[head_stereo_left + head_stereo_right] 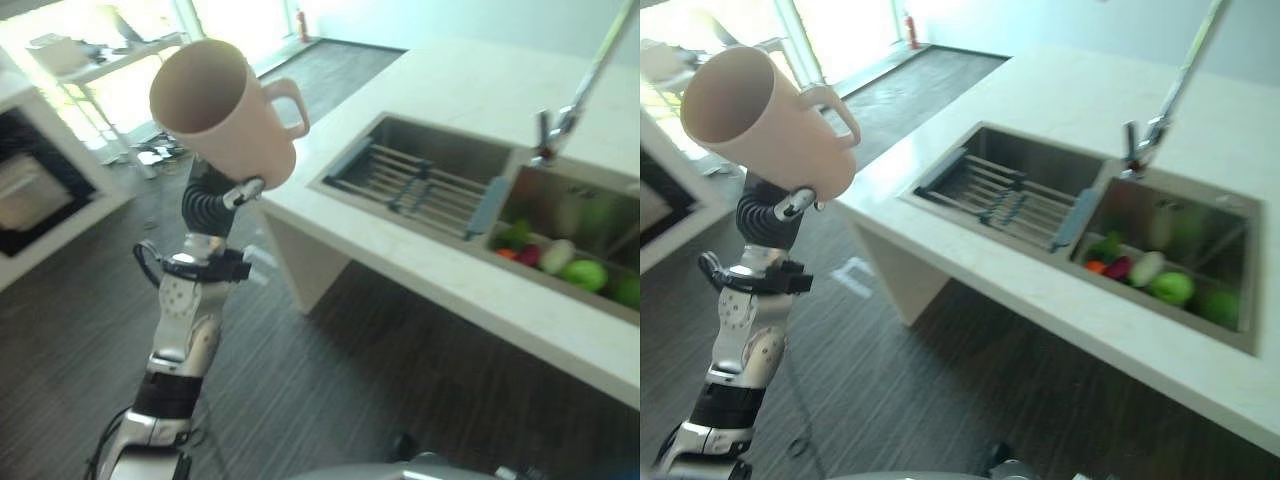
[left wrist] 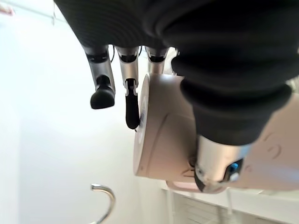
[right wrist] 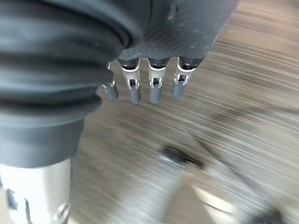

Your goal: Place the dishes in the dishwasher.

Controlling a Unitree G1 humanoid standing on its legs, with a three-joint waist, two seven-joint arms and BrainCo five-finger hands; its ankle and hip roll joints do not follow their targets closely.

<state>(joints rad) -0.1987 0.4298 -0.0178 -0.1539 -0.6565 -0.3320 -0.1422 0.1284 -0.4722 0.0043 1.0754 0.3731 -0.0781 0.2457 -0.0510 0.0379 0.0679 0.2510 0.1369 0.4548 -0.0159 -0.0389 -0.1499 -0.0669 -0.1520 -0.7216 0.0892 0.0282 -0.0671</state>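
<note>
Left hand (image 1: 215, 200) fingers grasp the mug (image 1: 222, 105); right hand (image 3: 145, 70) fingers hang released over floor (image 3: 243, 84).

Mugs: one, a beige mug (image 1: 225, 108) with a single handle, up in the air
Sinks: one double sink (image 1: 440, 150), so two basins
Racks: one, a slatted rack (image 1: 420, 187) lying in the left basin
Taps: one tap (image 1: 570, 110) behind the divider
Fruit and veg: a small heap in the right basin (blurred together, no firm count), one clear green apple (image 1: 585, 274)
Counters: one pale counter (image 1: 460, 85)
</note>
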